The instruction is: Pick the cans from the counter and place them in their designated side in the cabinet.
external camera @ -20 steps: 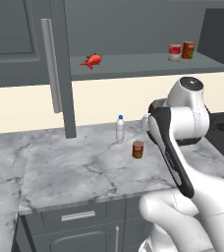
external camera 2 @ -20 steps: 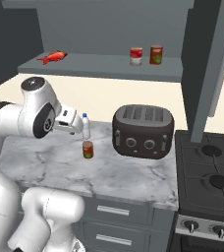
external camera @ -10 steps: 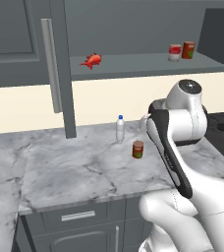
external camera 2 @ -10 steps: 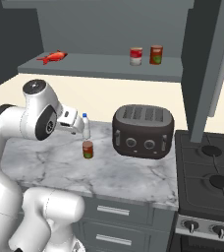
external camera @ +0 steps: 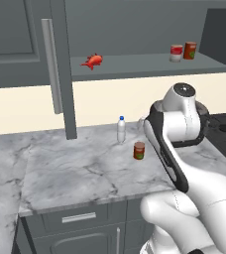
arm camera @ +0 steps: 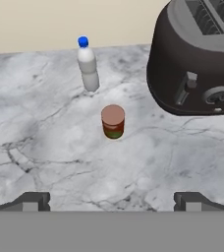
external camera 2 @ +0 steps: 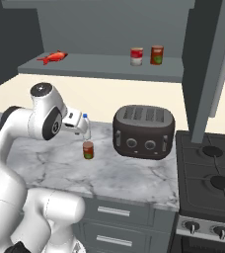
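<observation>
The gripper [arm camera: 111, 202] hung open above the tabletop [arm camera: 45, 147], well short of the dark red can [arm camera: 113, 121] standing upright nearer than the bottle [arm camera: 87, 65]. Best to descend centred, straddling it, clear of the toaster [arm camera: 202, 54].

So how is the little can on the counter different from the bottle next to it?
The can is short and wide; the bottle is taller and thin. The can is dark red with a green patch and a flat brownish top; the bottle is clear-white with a blue cap. Both stand upright on the marble counter, close together but not touching.
</observation>
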Controlling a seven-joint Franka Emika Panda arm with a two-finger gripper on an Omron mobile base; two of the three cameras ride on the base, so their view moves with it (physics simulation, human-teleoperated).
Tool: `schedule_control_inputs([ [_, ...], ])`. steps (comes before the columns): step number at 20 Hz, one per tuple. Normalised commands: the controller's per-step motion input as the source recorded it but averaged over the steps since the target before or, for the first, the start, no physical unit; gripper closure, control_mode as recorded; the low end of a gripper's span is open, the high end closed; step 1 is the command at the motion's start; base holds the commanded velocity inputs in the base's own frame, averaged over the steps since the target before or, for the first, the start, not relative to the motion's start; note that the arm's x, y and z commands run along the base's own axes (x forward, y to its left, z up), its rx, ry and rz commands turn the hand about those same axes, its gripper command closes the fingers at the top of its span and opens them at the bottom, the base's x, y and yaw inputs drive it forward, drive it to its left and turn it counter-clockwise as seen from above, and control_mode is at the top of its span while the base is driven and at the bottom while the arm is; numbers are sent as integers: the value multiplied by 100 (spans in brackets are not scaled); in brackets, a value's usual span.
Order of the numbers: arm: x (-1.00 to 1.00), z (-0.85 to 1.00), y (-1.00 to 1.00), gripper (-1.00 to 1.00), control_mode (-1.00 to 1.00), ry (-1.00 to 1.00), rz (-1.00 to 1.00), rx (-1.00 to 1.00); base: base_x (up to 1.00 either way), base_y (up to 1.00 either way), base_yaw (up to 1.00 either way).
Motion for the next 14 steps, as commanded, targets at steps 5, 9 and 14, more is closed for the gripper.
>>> schedule_control_inputs([
  [5,24,-28,0,-100,-100,0,-1,0,0,0,0],
  [9,14,-24,0,-100,-100,1,-1,0,0,0,0],
  [14,10,-22,-1,-100,-100,0,0,0,0,0,0],
])
